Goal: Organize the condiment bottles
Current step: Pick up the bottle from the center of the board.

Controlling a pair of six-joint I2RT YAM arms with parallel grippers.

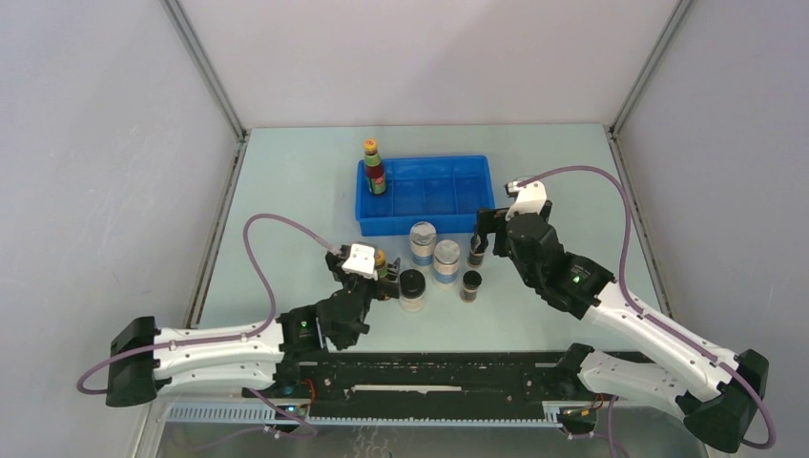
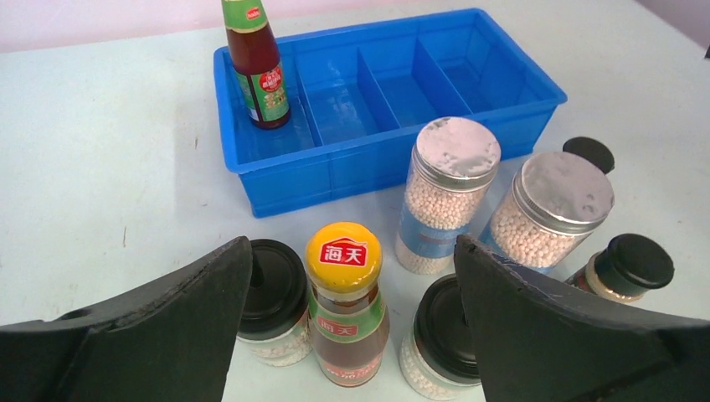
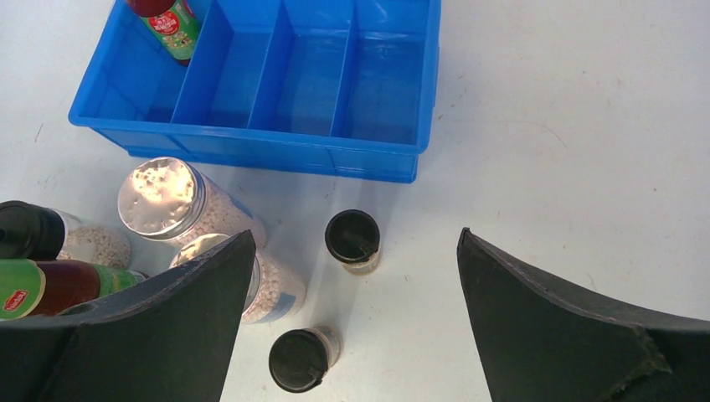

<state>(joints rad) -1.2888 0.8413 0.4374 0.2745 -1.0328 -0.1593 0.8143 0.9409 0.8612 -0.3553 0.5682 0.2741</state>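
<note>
The left end effector (image 2: 352,251), wide open and empty, should drop centred over the yellow-capped bottle (image 2: 345,310) standing upright between its fingers, avoiding the black-lidded jars (image 2: 272,293) crowding both sides.

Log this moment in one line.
left gripper open, framing yellow-capped bottle | right gripper open over vial | red-labelled bottle in blue tray | seven outside

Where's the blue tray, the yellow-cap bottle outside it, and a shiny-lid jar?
blue tray (image 2: 335,172): left wrist view, front wall
yellow-cap bottle (image 2: 343,255): left wrist view, cap top
shiny-lid jar (image 2: 458,151): left wrist view, lid top
</note>
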